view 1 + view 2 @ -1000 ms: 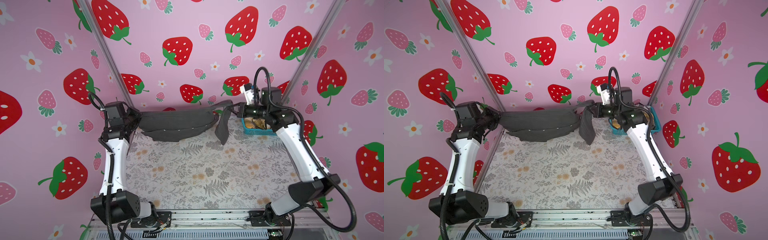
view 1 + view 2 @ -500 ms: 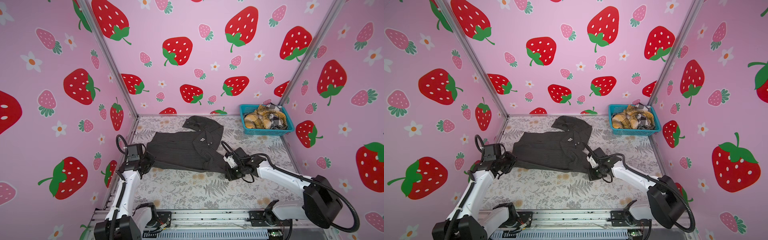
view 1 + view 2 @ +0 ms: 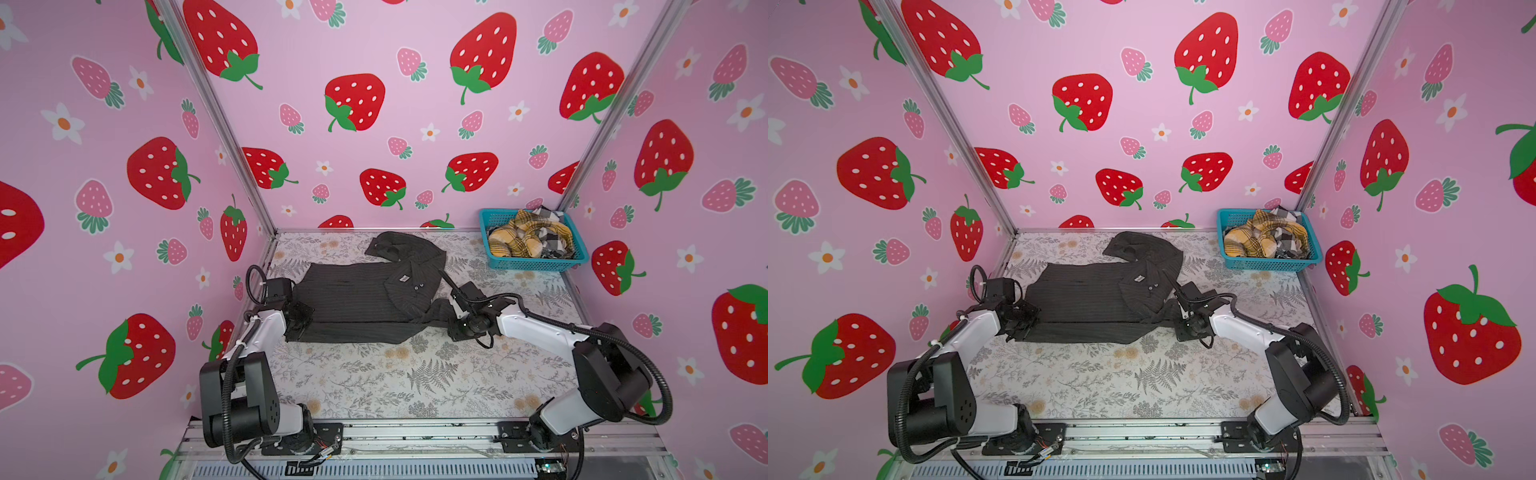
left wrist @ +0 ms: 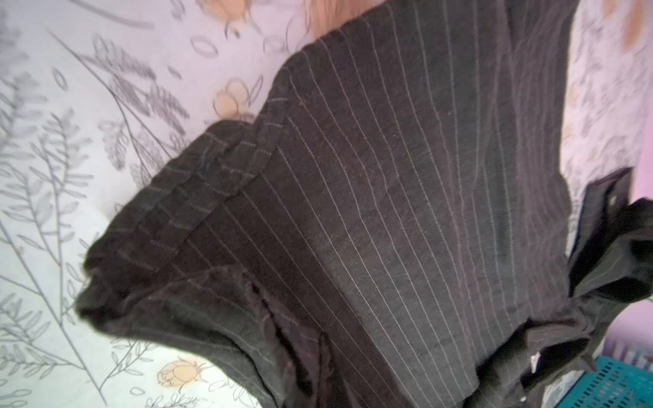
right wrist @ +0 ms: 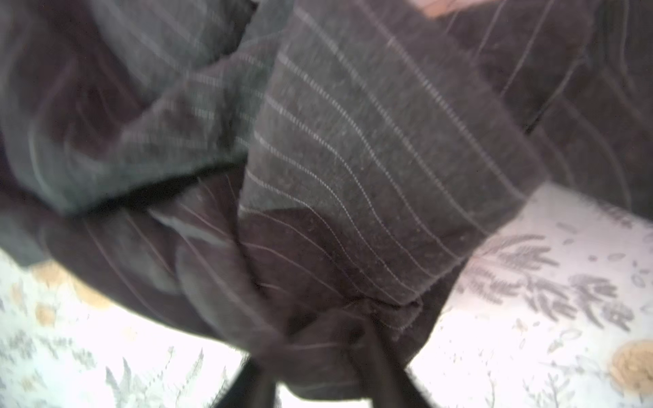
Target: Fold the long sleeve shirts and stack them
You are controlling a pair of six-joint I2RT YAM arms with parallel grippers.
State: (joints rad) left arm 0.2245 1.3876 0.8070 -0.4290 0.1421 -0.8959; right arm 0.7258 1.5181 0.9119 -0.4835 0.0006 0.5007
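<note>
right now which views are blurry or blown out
right wrist view: charcoal shirt smeared soft, tablecloth blown out white; left wrist view: pinstripes crisp mid-frame, blurred toward the edges; both top views: sharp, evenly lit, corner posts splayed by the wide lens

Both arms low, stretched forward from bases, elbows bent. Left end effector (image 3: 300, 320) clamped on hem of charcoal shirt (image 3: 357, 299) — wrist pitched down. Right end effector (image 3: 452, 326) at opposite side — fingers (image 5: 387, 369) parted, cloth bunched between them.
</note>
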